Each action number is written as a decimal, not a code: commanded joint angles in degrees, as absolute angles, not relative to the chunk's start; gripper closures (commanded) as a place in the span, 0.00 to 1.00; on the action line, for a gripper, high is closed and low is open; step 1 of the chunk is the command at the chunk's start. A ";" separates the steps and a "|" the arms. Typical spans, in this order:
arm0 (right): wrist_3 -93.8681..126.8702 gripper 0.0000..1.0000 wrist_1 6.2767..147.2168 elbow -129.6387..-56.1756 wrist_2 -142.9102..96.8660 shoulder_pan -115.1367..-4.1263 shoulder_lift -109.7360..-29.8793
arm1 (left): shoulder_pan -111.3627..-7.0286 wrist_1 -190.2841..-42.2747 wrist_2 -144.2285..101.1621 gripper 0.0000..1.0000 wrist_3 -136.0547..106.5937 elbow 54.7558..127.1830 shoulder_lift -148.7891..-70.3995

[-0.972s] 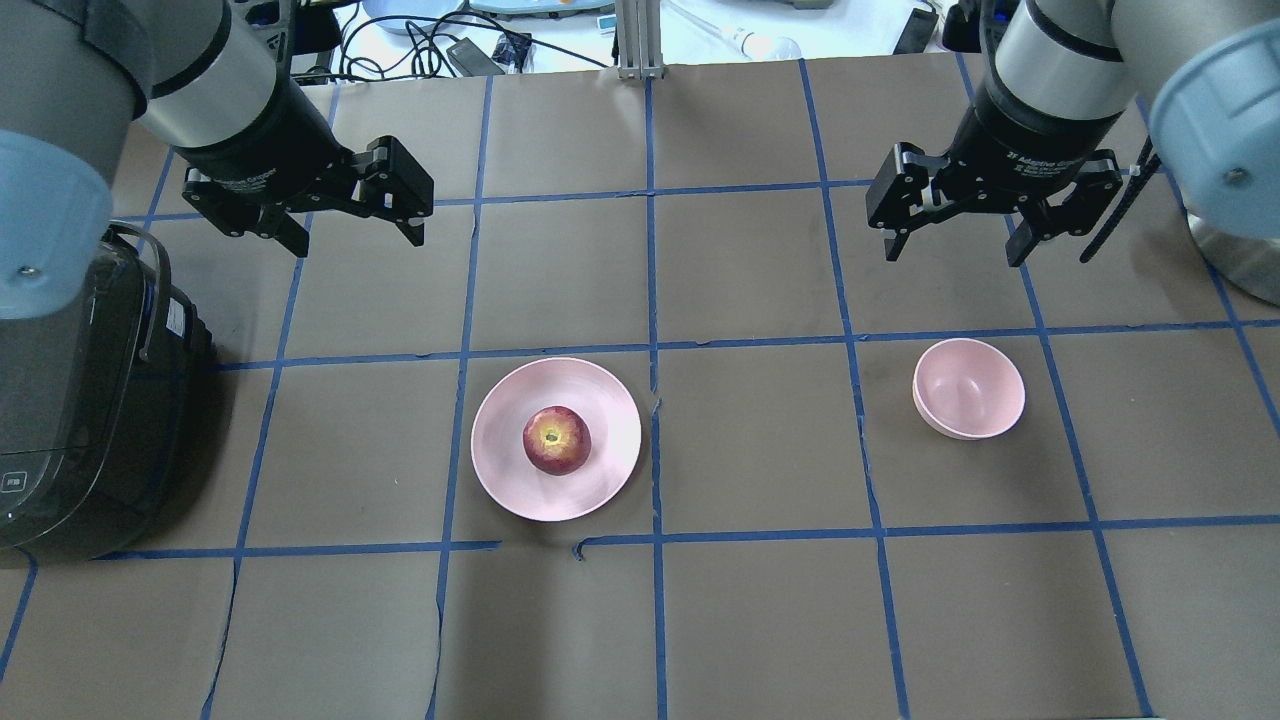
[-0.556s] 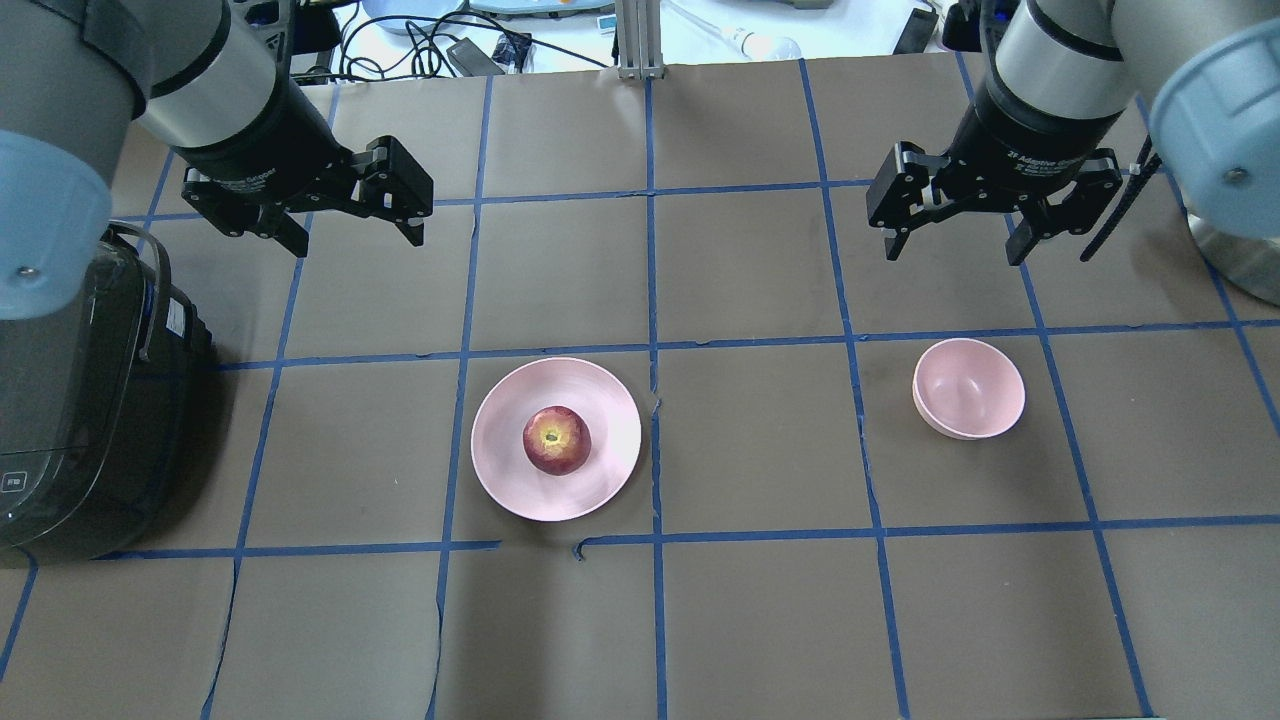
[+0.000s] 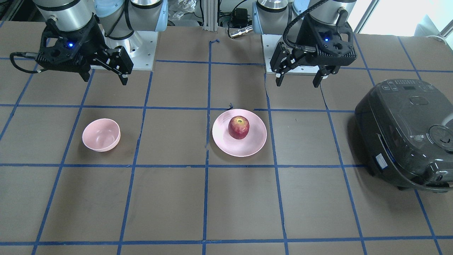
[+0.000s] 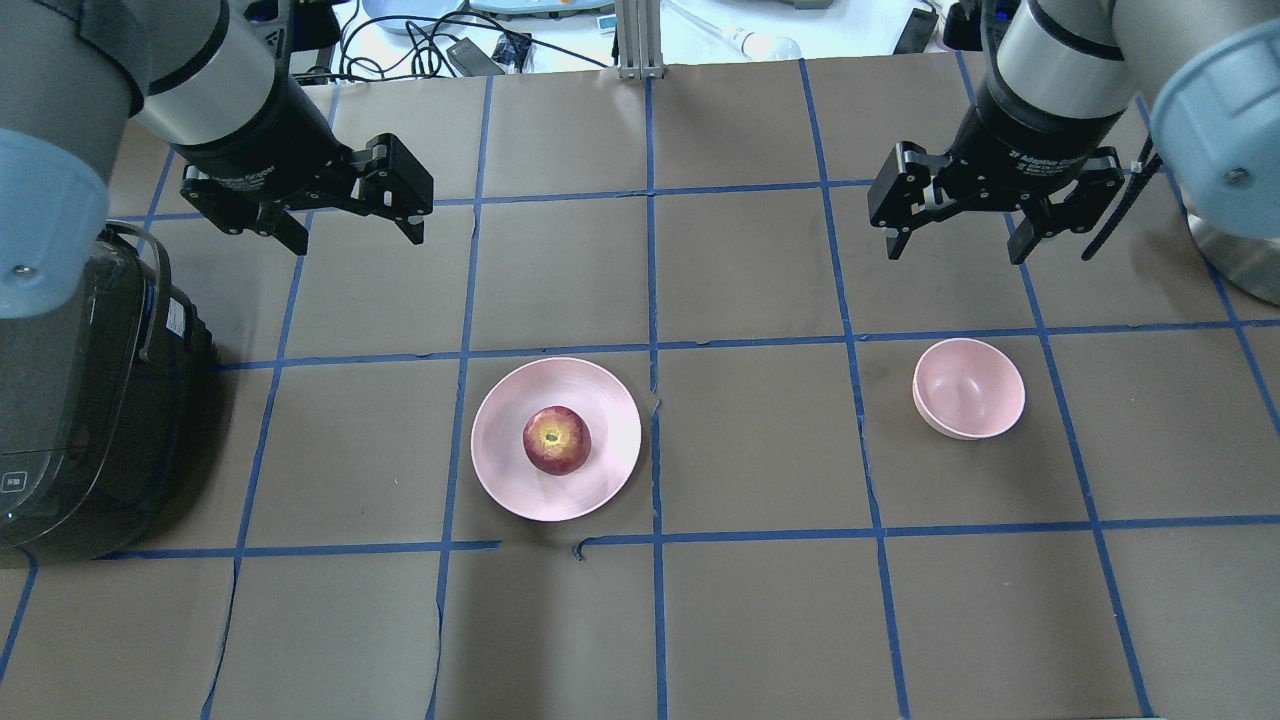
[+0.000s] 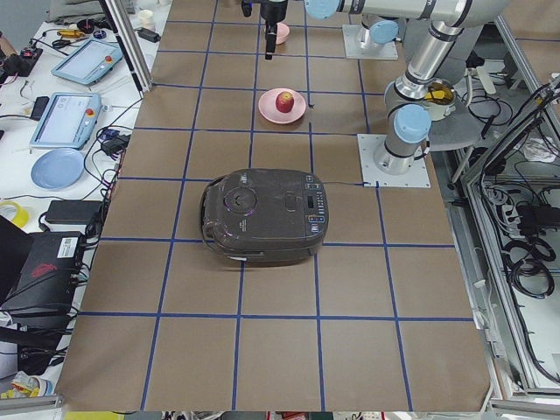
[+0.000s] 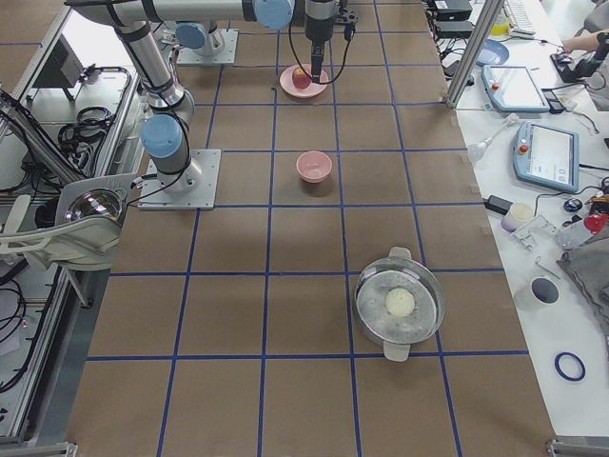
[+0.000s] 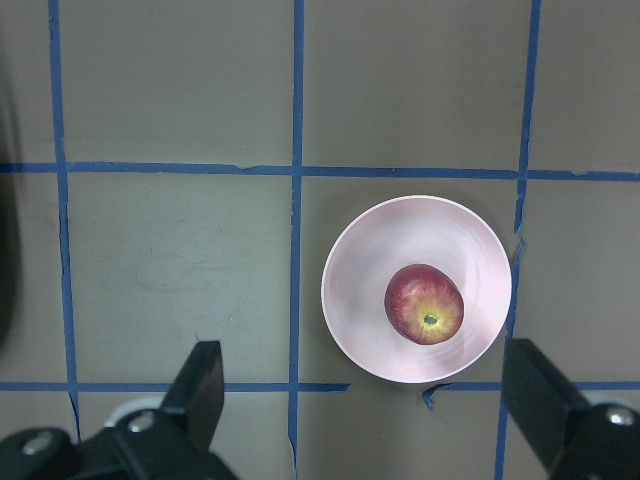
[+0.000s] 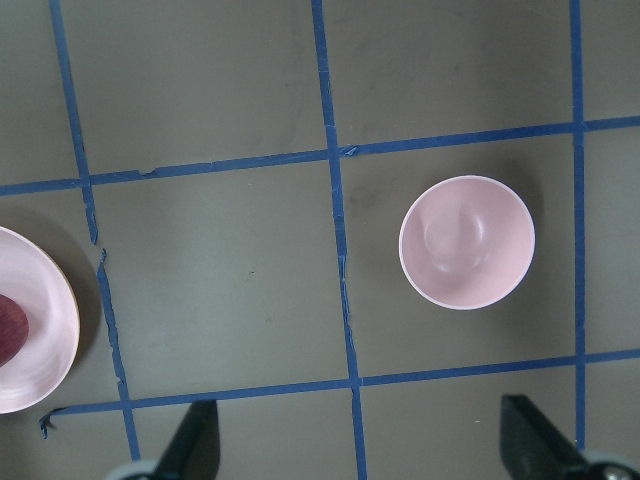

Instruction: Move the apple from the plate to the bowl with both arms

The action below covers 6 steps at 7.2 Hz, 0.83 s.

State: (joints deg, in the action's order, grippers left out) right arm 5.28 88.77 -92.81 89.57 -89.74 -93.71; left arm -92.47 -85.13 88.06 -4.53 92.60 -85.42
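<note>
The red apple (image 4: 557, 439) sits upright in the middle of the pale-pink plate (image 4: 500, 450) at table centre; it also shows in the front view (image 3: 238, 127) and the left wrist view (image 7: 425, 304). The empty pink bowl (image 4: 968, 388) stands to the right, seen too in the right wrist view (image 8: 466, 241). My left gripper (image 4: 357, 231) hangs open and empty high above the table, behind and left of the plate. My right gripper (image 4: 955, 245) hangs open and empty above the table, just behind the bowl.
A black rice cooker (image 4: 80, 400) stands at the table's left edge, left of the plate. A steel pot with a glass lid (image 6: 400, 303) stands far to the right, seen in the exterior right view. Blue tape lines grid the brown table.
Neither arm has moved; apple, plate and bowl have not moved.
</note>
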 commanded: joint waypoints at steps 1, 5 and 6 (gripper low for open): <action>5.19 0.00 88.77 -92.81 89.65 -89.74 -93.60 | -92.46 -87.79 88.15 0.00 -4.22 91.24 -85.60; 5.27 0.00 88.77 -92.81 89.65 -89.74 -93.43 | -92.20 -87.98 88.51 0.00 -4.48 90.00 -85.96; 5.19 0.00 88.77 -92.81 89.65 -89.74 -93.34 | -92.28 -88.50 88.24 0.00 -4.31 89.83 -86.04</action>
State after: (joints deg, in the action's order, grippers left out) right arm 5.19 88.77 -92.81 89.65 -89.74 -93.42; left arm -92.25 -88.10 88.46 -4.43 89.98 -85.93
